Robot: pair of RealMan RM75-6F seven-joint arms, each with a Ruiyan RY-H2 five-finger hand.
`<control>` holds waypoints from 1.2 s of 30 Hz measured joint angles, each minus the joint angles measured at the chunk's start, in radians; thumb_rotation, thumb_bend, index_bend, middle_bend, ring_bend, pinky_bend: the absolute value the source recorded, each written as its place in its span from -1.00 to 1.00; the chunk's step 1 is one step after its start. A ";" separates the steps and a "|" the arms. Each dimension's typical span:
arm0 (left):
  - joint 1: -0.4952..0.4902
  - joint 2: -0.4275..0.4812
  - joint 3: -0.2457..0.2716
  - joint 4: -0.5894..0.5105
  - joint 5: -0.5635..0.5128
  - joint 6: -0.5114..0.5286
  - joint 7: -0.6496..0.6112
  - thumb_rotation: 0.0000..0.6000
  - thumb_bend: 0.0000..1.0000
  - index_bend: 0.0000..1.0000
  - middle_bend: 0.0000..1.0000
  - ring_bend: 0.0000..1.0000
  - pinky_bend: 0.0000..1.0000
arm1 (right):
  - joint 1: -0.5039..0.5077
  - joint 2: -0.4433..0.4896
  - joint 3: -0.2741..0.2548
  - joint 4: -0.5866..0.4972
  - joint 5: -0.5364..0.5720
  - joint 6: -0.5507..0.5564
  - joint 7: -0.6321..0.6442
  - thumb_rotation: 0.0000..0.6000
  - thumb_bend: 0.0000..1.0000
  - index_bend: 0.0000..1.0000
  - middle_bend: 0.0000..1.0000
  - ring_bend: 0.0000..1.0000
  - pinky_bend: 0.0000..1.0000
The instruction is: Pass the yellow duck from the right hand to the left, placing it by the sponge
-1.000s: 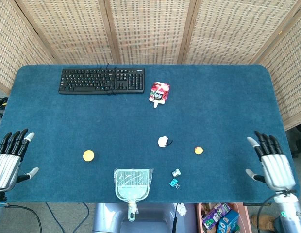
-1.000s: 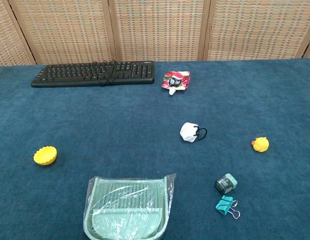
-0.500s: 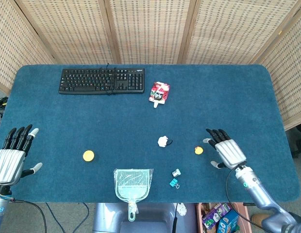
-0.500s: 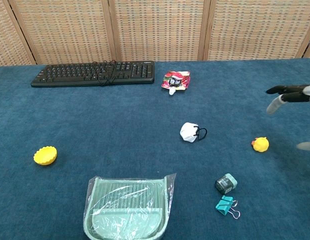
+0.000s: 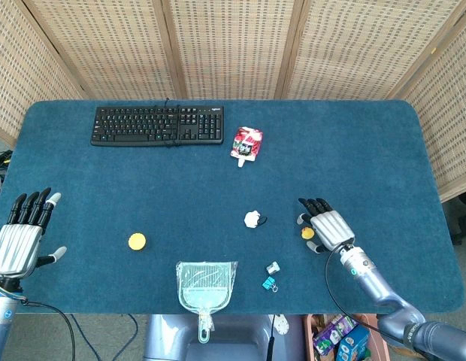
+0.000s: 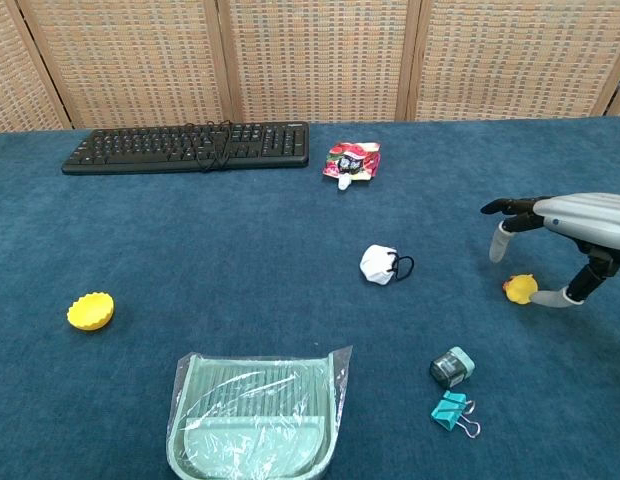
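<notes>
blue table (image 5: 353, 143), black keyboard (image 5: 157, 125) at the back. right hand (image 5: 327, 228) hovers fingers apart over the yellow duck (image 6: 521, 289), not clamped yet; left hand (image 5: 19, 241) open and empty at the left edge. lower, close thumb and fingers round the duck's body. half a second ago the right hand was further right, off the duck.

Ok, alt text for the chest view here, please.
The right hand hovers open over the yellow duck on a blue table, not gripping it. A keyboard lies at the back, a green dustpan in front.
</notes>
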 measured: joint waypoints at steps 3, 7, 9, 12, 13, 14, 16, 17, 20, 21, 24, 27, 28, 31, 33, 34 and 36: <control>-0.002 0.000 -0.002 0.002 -0.008 -0.004 -0.002 1.00 -1.00 -1.00 -1.00 -1.00 -1.00 | 0.008 -0.016 -0.004 0.031 0.005 -0.007 0.004 1.00 -0.41 -0.29 -1.00 -1.00 -1.00; -0.003 0.000 -0.002 0.002 -0.012 -0.005 -0.003 1.00 -1.00 -1.00 -1.00 -1.00 -1.00 | 0.017 -0.042 -0.012 0.076 0.010 -0.015 0.026 1.00 -0.40 -0.28 -1.00 -1.00 -1.00; -0.004 0.000 -0.002 0.002 -0.013 -0.005 -0.001 1.00 -1.00 -1.00 -1.00 -1.00 -1.00 | 0.020 -0.050 -0.016 0.091 0.010 -0.016 0.037 1.00 -0.39 -0.26 -1.00 -1.00 -1.00; -0.005 -0.001 -0.001 0.002 -0.018 -0.007 0.001 1.00 -1.00 -1.00 -1.00 -1.00 -1.00 | 0.024 -0.060 -0.021 0.116 0.008 -0.017 0.045 1.00 -0.36 -0.14 -1.00 -1.00 -1.00; -0.006 -0.002 -0.001 0.003 -0.020 -0.009 0.002 1.00 -1.00 -1.00 -1.00 -1.00 -1.00 | 0.026 -0.064 -0.023 0.125 0.008 -0.017 0.048 1.00 -0.35 -0.07 -1.00 -1.00 -1.00; -0.006 -0.002 -0.001 0.003 -0.021 -0.010 0.003 1.00 -1.00 -1.00 -1.00 -1.00 -1.00 | 0.027 -0.067 -0.024 0.132 0.009 -0.016 0.050 1.00 -0.34 -0.03 -1.00 -1.00 -1.00; -0.008 -0.003 -0.001 0.003 -0.024 -0.012 0.004 1.00 -1.00 -1.00 -1.00 -1.00 -1.00 | 0.029 -0.073 -0.026 0.147 0.008 -0.014 0.053 1.00 -0.31 0.03 -1.00 -1.00 -1.00; -0.009 -0.003 -0.001 0.003 -0.025 -0.013 0.005 1.00 -1.00 -1.00 -1.00 -1.00 -1.00 | 0.030 -0.075 -0.028 0.152 0.007 -0.011 0.053 1.00 -0.30 0.06 -1.00 -1.00 -1.00; -0.010 -0.003 -0.001 0.003 -0.029 -0.018 0.005 1.00 -1.00 -1.00 -1.00 -1.00 -1.00 | 0.030 -0.077 -0.030 0.158 0.004 -0.003 0.063 1.00 -0.29 0.08 -1.00 -1.00 -1.00; -0.011 -0.001 -0.001 0.002 -0.031 -0.020 0.003 1.00 -1.00 -1.00 -1.00 -1.00 -1.00 | 0.030 -0.074 -0.030 0.151 0.001 0.001 0.071 1.00 -0.29 0.08 -1.00 -1.00 -1.00; -0.012 0.004 -0.001 -0.002 -0.036 -0.022 -0.005 1.00 -1.00 -1.00 -1.00 -1.00 -1.00 | 0.031 -0.050 -0.029 0.106 -0.013 0.024 0.092 1.00 -0.29 0.08 -1.00 -1.00 -1.00; -0.012 0.011 -0.002 -0.004 -0.039 -0.023 -0.017 1.00 -1.00 -1.00 -1.00 -1.00 -1.00 | 0.036 -0.018 -0.024 0.039 -0.029 0.047 0.101 1.00 -0.29 0.08 -1.00 -1.00 -1.00; -0.012 0.014 -0.003 -0.004 -0.042 -0.024 -0.025 1.00 -1.00 -1.00 -1.00 -1.00 -1.00 | 0.041 -0.005 -0.021 0.008 -0.036 0.054 0.101 1.00 -0.28 0.08 -1.00 -1.00 -1.00; -0.014 0.023 -0.005 -0.005 -0.046 -0.027 -0.042 1.00 -1.00 -1.00 -1.00 -1.00 -1.00 | 0.064 0.023 -0.008 -0.069 -0.044 0.054 0.079 1.00 -0.29 0.08 -1.00 -1.00 -1.00; -0.016 0.026 -0.005 -0.004 -0.049 -0.035 -0.050 1.00 -1.00 -1.00 -1.00 -1.00 -1.00 | 0.087 0.031 0.003 -0.104 -0.040 0.038 0.050 1.00 -0.29 0.08 -1.00 -1.00 -1.00; -0.019 0.028 -0.005 -0.004 -0.052 -0.042 -0.056 1.00 -1.00 -1.00 -1.00 -1.00 -1.00 | 0.105 0.033 0.012 -0.123 -0.032 0.020 0.029 1.00 -0.28 0.08 -1.00 -1.00 -1.00; -0.023 0.031 -0.006 -0.003 -0.058 -0.053 -0.065 1.00 -1.00 -1.00 -1.00 -1.00 -1.00 | 0.133 0.030 0.026 -0.142 -0.013 -0.015 0.006 1.00 -0.28 0.08 -1.00 -1.00 -1.00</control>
